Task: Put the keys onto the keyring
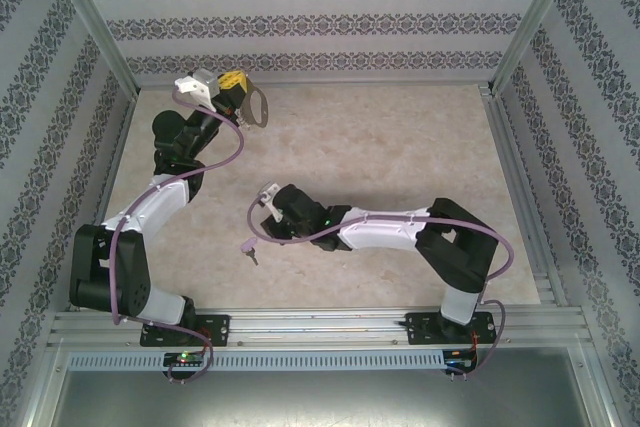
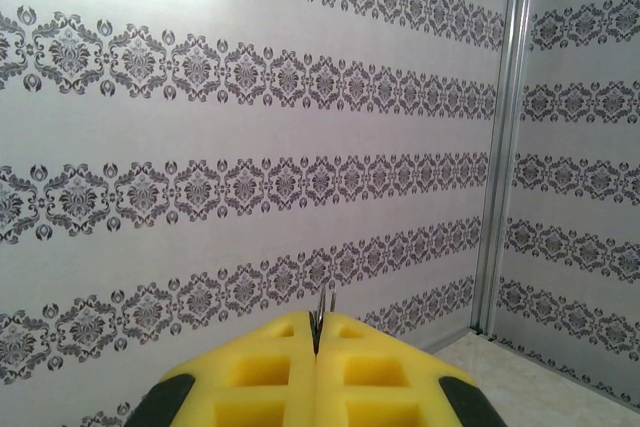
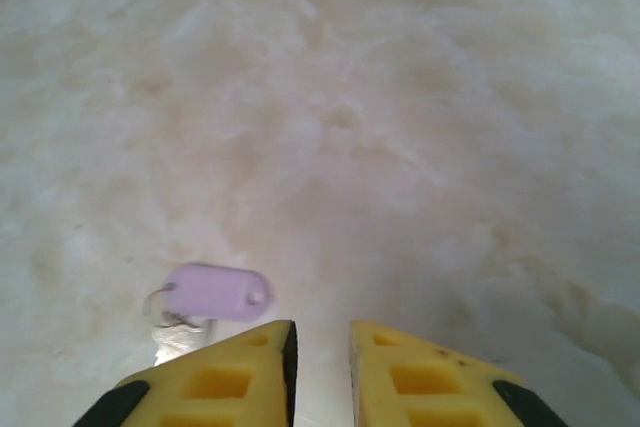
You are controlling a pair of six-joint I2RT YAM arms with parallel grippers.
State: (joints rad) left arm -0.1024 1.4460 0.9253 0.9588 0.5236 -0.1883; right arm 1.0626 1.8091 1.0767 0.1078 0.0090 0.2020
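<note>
Lilac key (image 3: pixel 215 292) lies on the table (image 3: pixel 420 97) just beside our empty, slightly parted right gripper (image 3: pixel 320 334), so we may close on nothing, while our left gripper (image 2: pixel 316 322) clamps the keyring (image 1: pixel 259 107) far left.

Beige marbled table (image 1: pixel 400 147); small lilac key (image 1: pixel 248 246) lying flat, left of centre.

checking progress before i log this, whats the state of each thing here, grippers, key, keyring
left gripper: shut on the keyring, up near the back wall
keyring: held clear of the table, no key seen on it
right gripper: slightly open, empty, low over the table
key: lying flat on the table beside the right gripper, not held
</note>
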